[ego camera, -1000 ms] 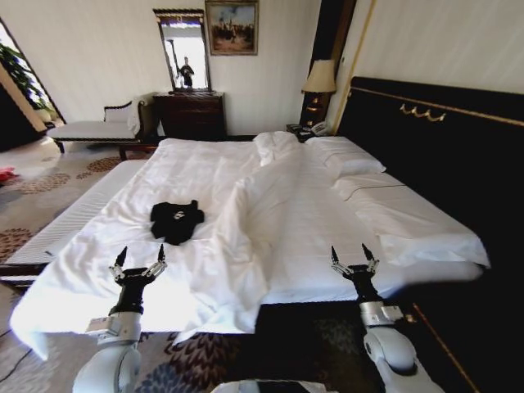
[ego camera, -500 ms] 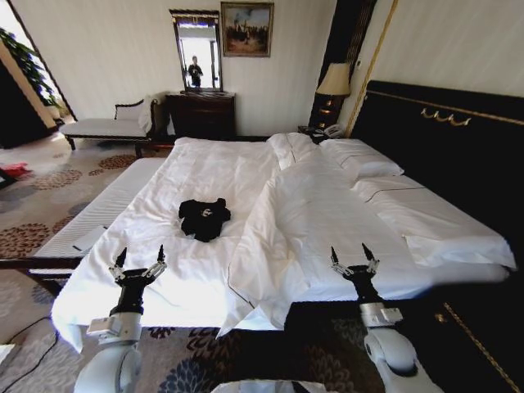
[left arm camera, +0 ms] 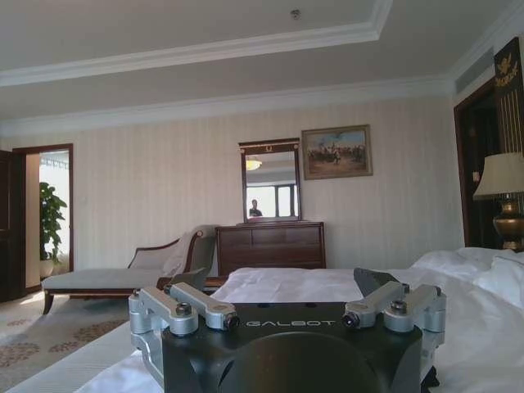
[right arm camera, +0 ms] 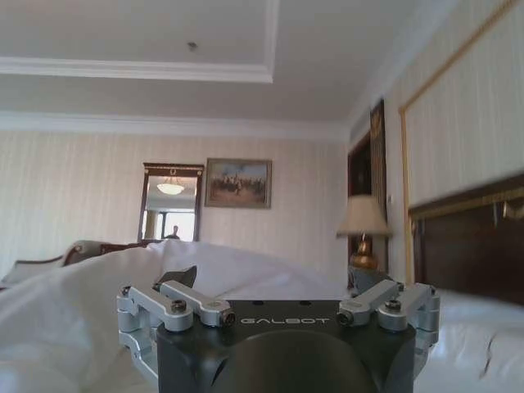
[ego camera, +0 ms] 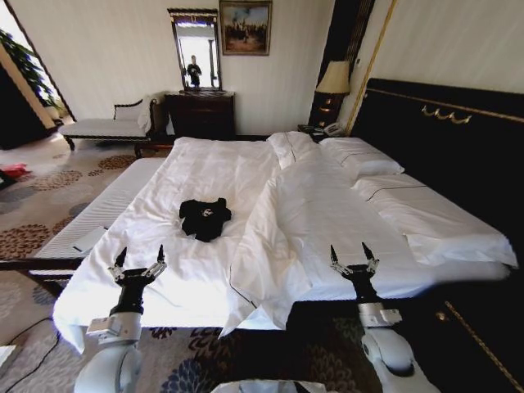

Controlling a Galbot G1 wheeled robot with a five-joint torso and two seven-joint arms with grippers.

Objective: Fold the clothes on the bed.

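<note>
Hotel-type bedroom, striped pale walls, patterned carpet [ego camera: 33, 237]. Wide bed [ego camera: 205, 176] with white duvet fills the middle of the head view, dark headboard [ego camera: 442, 155] along the right. Dresser [ego camera: 201, 115] with mirror [ego camera: 195, 49] and painting [ego camera: 244, 27] on the far wall, chaise [ego camera: 102, 127] far left, lamp [ego camera: 333, 79] by the headboard.

Left gripper [ego camera: 137, 260] hangs at the near long side of the bed, fingers spread wide, holding nothing. Right gripper [ego camera: 354, 258] at the same height over the near edge of the bare sheet, right of the duvet, also spread wide and empty. Both point up and away from the robot.

T-shirt [ego camera: 205, 218] – black, spread roughly flat – lies on the flat white sheet ahead of the left gripper and a bit toward the right gripper, well apart from both. Lettering shows as a tiny white mark, not readable; sleeves stick out at both sides, but the hem can't be made out.

Duvet is pulled into a raised fold [ego camera: 266, 221] just beside the T-shirt, on the side toward the right gripper, its corner spilling over the near long side between the two grippers. Flat open sheet on the T-shirt's other sides.

In the left wrist view the gripper body [left arm camera: 286, 344] blocks the lower bed; the right wrist view has the duvet bulge [right arm camera: 98, 295] hiding what lies behind.
</note>
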